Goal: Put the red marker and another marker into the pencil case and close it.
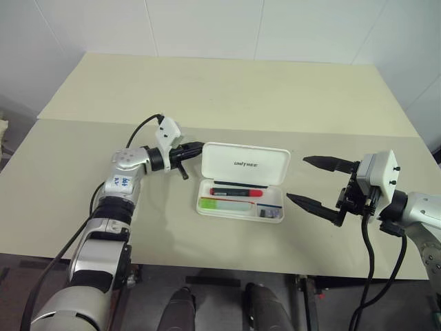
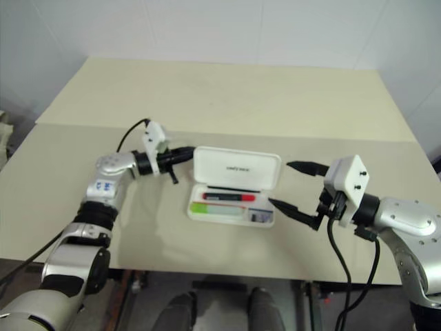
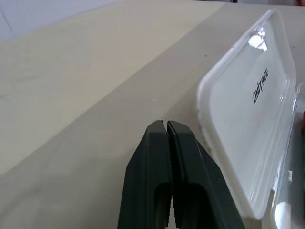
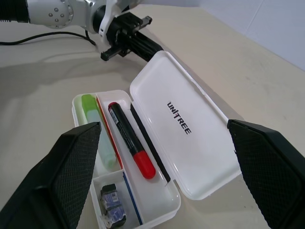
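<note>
Open pencil case (image 1: 241,186) holds red marker (image 1: 238,192) and green marker (image 1: 224,205); left hand (image 1: 198,146) clenched empty, right hand (image 1: 311,181) released.

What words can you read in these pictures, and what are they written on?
"UNITREE" is printed in dark letters on the inside of the raised lid of the white pencil case.
A white sticker on the robot's left arm carries blue marks, too small to read.
The red marker and the green marker show no lettering I can read.
</note>
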